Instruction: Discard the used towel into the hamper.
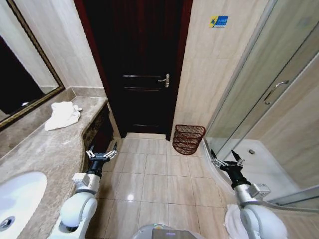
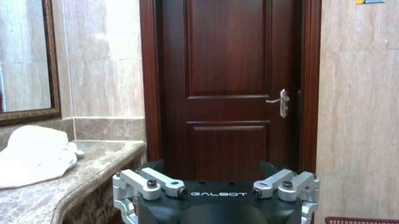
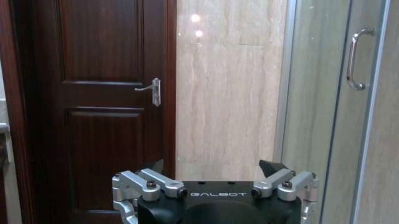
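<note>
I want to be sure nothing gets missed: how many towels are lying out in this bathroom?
1. The towel lies crumpled on the marble counter, near its far end below the mirror and beyond the sink. Others may be hidden outside the camera's view.
</note>
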Tool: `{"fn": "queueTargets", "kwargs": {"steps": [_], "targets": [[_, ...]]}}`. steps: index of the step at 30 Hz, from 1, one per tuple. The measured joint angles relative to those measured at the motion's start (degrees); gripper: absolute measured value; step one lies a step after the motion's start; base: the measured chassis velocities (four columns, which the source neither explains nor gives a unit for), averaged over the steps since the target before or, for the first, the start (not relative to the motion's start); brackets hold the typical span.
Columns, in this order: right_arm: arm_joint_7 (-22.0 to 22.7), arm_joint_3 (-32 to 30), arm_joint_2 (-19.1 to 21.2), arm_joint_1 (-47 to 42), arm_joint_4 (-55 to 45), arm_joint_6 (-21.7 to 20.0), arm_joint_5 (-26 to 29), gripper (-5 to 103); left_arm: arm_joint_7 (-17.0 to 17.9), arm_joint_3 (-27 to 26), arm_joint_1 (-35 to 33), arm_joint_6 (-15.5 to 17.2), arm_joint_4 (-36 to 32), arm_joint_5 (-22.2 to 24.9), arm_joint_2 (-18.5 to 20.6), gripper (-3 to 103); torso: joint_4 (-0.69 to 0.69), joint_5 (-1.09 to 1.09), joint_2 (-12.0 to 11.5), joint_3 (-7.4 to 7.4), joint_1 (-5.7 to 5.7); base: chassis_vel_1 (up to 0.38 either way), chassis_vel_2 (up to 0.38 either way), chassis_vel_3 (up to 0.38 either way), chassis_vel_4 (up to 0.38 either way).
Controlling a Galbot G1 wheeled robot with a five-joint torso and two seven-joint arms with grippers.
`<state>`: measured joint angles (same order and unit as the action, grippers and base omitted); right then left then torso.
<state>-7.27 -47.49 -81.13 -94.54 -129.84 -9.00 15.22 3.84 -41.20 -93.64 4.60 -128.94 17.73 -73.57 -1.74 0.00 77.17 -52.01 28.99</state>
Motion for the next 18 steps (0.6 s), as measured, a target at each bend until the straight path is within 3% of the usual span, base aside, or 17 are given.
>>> {"fn": "queueTargets", "kwargs": {"steps": [18], "targets": [[0.6,0.1,-0.3,0.2,1.0,0.4,0.3,100,-1.0,0.3,0.0,-1.2,0.6,-0.5,1.3,100,0.0,0.0,0.0,0.0,0.0,0.0,0.0,0.0,0.0]]}}
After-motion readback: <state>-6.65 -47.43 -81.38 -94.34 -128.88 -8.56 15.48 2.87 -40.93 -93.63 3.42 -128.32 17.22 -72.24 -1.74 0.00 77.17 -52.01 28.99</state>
